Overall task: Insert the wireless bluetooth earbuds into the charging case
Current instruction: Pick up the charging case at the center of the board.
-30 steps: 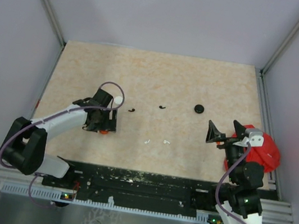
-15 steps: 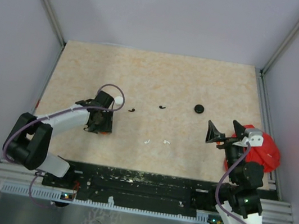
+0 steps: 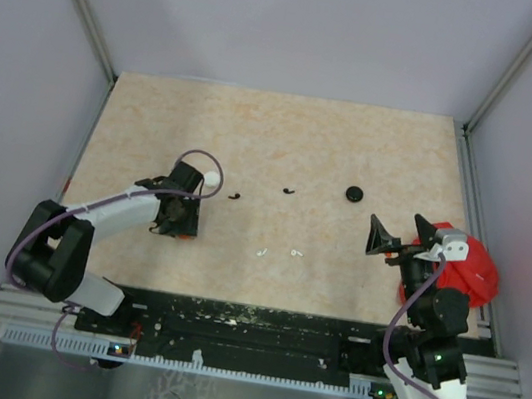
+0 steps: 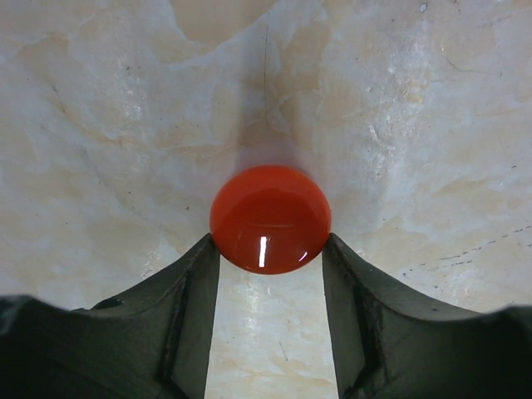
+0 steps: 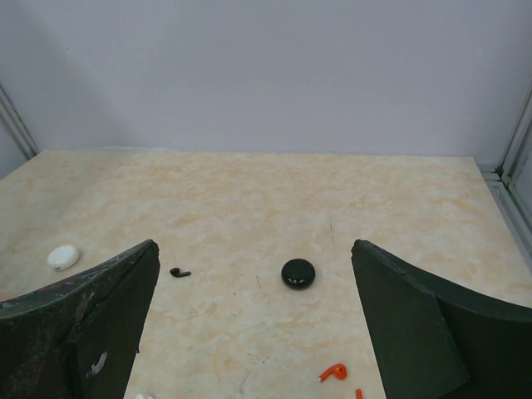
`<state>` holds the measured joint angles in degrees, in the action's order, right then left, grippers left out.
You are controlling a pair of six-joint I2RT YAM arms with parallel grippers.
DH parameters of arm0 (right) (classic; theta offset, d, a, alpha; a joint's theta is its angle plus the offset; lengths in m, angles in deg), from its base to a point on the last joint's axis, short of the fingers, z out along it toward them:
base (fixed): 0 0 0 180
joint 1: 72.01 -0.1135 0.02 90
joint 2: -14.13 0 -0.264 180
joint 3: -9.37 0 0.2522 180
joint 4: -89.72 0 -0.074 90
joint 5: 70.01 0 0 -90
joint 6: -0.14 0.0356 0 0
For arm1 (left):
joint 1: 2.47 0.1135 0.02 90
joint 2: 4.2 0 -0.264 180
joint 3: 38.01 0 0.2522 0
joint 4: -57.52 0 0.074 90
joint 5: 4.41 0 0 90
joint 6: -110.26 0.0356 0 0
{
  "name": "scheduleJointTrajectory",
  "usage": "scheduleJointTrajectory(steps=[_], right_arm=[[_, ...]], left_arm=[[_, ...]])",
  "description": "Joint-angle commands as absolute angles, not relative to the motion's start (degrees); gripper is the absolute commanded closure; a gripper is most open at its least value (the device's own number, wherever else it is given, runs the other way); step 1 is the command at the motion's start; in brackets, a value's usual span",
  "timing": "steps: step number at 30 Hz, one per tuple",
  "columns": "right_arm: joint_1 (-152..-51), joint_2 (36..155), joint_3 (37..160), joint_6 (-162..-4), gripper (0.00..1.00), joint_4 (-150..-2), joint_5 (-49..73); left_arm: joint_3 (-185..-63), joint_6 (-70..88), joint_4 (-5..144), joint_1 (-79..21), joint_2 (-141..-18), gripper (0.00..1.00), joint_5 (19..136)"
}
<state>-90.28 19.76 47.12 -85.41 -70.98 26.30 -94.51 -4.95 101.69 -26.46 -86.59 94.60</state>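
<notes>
In the left wrist view a glossy red-orange round charging case [image 4: 270, 212] lies on the table. My left gripper [image 4: 270, 245] is shut on it, one fingertip against each side. From above, the left gripper [image 3: 184, 225] points down at the left of the table. My right gripper [image 3: 400, 233] hangs open and empty at the right. Ahead of it lie a black case [image 5: 298, 273], a black earbud [image 5: 179, 272] and a red-orange earbud [image 5: 333, 372]. Another black earbud [image 3: 290, 190] and two white earbuds [image 3: 262, 253] [image 3: 296, 253] lie mid-table.
A white case [image 3: 211, 178] sits just beyond the left gripper. A big red lump [image 3: 467, 270] lies at the table's right edge behind the right arm. Grey walls enclose the table on three sides.
The left gripper's fingers have closed in from wide open onto the sides of the red-orange case. The right arm has not moved.
</notes>
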Motion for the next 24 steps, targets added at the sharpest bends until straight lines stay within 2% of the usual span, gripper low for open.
scheduleJointTrajectory(steps=[1, 13, 24], right_arm=[[-91.26, 19.35, 47.86, -86.04, 0.02, -73.26, 25.70], [-91.24, 28.80, 52.59, -83.45, 0.02, -71.80, 18.61], [-91.24, 46.82, 61.78, -77.64, 0.02, -65.94, 9.80]], left_arm=[[-94.51, -3.75, 100.02, -26.80, -87.54, 0.48, 94.20], [-95.68, 2.83, 88.61, -33.30, -81.55, 0.51, 94.90], [-91.12, 10.44, 68.97, -41.06, -77.06, 0.52, 94.47]])
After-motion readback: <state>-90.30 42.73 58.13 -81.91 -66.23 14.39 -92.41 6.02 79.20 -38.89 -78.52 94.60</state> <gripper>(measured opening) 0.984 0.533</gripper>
